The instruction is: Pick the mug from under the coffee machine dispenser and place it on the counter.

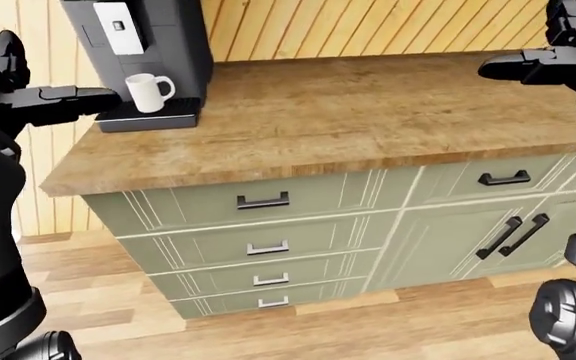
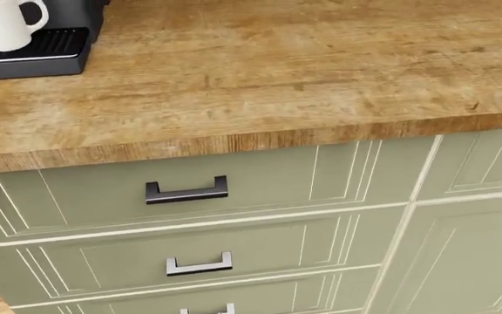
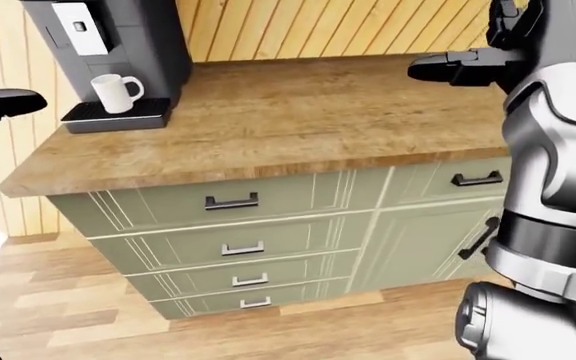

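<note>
A white mug (image 1: 149, 91) stands on the dark drip tray (image 1: 150, 118) under the dispenser of the grey coffee machine (image 1: 148, 41), at the left end of the wooden counter (image 1: 348, 112). The head view catches the mug (image 2: 5, 25) at its top left corner. My left hand (image 1: 78, 97) is held out flat and open, just left of the tray, apart from the mug. At the right edge of the left-eye view my right hand (image 1: 513, 66) hovers open over the counter, holding nothing.
Sage-green drawers with metal handles (image 1: 263, 201) run below the counter, with cabinet doors (image 1: 513, 234) to the right. Vertical wood panelling (image 1: 388, 26) backs the counter. A wood plank floor (image 1: 98, 300) lies below.
</note>
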Robot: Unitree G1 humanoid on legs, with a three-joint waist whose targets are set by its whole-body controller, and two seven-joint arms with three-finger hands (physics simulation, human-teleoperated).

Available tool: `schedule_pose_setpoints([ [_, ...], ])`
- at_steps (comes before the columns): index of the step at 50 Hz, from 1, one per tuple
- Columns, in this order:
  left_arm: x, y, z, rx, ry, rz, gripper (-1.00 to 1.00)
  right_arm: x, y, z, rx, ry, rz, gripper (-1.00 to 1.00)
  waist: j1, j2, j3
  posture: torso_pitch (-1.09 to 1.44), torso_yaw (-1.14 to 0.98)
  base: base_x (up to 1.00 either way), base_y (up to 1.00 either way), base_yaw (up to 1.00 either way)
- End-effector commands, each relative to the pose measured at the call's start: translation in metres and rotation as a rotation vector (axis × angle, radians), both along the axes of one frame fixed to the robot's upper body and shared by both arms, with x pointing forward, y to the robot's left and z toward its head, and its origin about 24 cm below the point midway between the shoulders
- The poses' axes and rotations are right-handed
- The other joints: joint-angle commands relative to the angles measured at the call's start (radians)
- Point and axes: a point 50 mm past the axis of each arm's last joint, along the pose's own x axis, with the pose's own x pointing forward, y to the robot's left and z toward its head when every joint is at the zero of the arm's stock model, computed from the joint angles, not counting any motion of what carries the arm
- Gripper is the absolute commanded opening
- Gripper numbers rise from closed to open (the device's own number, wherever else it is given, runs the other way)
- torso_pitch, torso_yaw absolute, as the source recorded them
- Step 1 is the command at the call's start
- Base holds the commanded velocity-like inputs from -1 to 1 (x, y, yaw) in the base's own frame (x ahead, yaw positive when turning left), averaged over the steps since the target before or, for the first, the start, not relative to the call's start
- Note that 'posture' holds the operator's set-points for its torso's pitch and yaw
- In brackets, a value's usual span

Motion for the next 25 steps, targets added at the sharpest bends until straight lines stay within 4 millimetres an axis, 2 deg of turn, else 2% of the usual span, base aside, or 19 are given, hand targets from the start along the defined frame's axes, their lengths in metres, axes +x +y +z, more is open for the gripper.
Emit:
schedule_pose_setpoints([
  [1, -0.0112, 0.0035, 0.022, 0.027, -0.102, 0.027, 1.0, -0.0071, 0.0059, 0.0206, -0.028, -0.088, 0.016, 1.0, 0.009, 0.0, -0.026, 0.0, 0.0, 0.16, 0.0, 0.0],
  [5, -0.0111, 0.0036, 0.0217, 0.027, -0.102, 0.027, 1.0, -0.0068, 0.0051, 0.0213, -0.029, -0.089, 0.013, 1.0, 0.008, 0.039, -0.012, 0.0, 0.0, 0.16, 0.0, 0.0],
  [7, -0.0109, 0.0034, 0.0214, 0.028, -0.101, 0.028, 1.0, -0.0067, 0.0054, 0.0208, -0.028, -0.088, 0.014, 1.0, 0.003, 0.067, -0.009, 0.0, 0.0, 0.17, 0.0, 0.0],
  [9, -0.011, 0.0037, 0.0214, 0.028, -0.101, 0.029, 1.0, -0.0069, 0.0053, 0.0205, -0.028, -0.088, 0.015, 1.0, -0.004, 0.115, -0.015, 0.0, 0.0, 0.17, 0.0, 0.0],
  [10, -0.0111, 0.0041, 0.0211, 0.027, -0.1, 0.03, 1.0, -0.0069, 0.0051, 0.0201, -0.028, -0.087, 0.014, 1.0, -0.005, 0.152, -0.031, 0.0, 0.0, 0.17, 0.0, 0.0],
  [11, -0.0112, 0.0041, 0.0217, 0.028, -0.101, 0.029, 1.0, -0.0071, 0.0054, 0.0206, -0.028, -0.088, 0.016, 1.0, 0.004, 0.112, -0.022, 0.0, 0.0, 0.17, 0.0, 0.0],
  [12, -0.0112, 0.0042, 0.0221, 0.028, -0.102, 0.029, 1.0, -0.007, 0.0057, 0.0208, -0.028, -0.088, 0.016, 1.0, 0.0, 0.128, -0.018, 0.0, 0.0, 0.16, 0.0, 0.0],
  [13, -0.0113, 0.0044, 0.0224, 0.028, -0.102, 0.03, 1.0, -0.0068, 0.0059, 0.0207, -0.028, -0.088, 0.017, 1.0, 0.003, 0.124, -0.02, 0.0, 0.0, 0.16, 0.0, 0.0],
  [16, -0.0112, 0.0046, 0.022, 0.028, -0.101, 0.03, 1.0, -0.0067, 0.0062, 0.0206, -0.03, -0.088, 0.018, 1.0, 0.008, 0.098, -0.027, 0.0, 0.0, 0.17, 0.0, 0.0],
  [19, -0.0116, 0.0044, 0.0232, 0.028, -0.103, 0.031, 1.0, -0.0074, 0.0062, 0.021, -0.03, -0.088, 0.018, 1.0, 0.013, 0.066, -0.017, 0.0, 0.0, 0.17, 0.0, 0.0],
  [21, -0.0116, 0.0041, 0.0233, 0.028, -0.103, 0.03, 1.0, -0.0075, 0.0061, 0.0213, -0.031, -0.088, 0.018, 1.0, 0.018, 0.033, -0.016, 0.0, 0.0, 0.18, 0.0, 0.0],
  [22, -0.0118, 0.0043, 0.0237, 0.028, -0.104, 0.03, 1.0, -0.0076, 0.0062, 0.0218, -0.031, -0.089, 0.019, 1.0, 0.021, 0.007, -0.02, 0.0, 0.0, 0.16, 0.0, 0.0],
  [23, -0.0119, 0.0044, 0.0236, 0.028, -0.104, 0.03, 1.0, -0.0076, 0.0064, 0.0218, -0.032, -0.089, 0.019, 1.0, 0.021, -0.03, -0.033, 0.0, 0.0, 0.17, 0.0, 0.0],
  [24, -0.0121, 0.0046, 0.0235, 0.028, -0.103, 0.031, 1.0, -0.0077, 0.0066, 0.0215, -0.032, -0.089, 0.021, 1.0, 0.011, 0.012, -0.022, 0.0, 0.0, 0.16, 0.06, 0.0],
  [25, -0.0121, 0.0046, 0.0238, 0.028, -0.104, 0.031, 1.0, -0.0078, 0.0064, 0.0208, -0.031, -0.088, 0.02, 1.0, 0.015, -0.008, -0.022, 0.0, 0.0, 0.18, 0.09, 0.0],
])
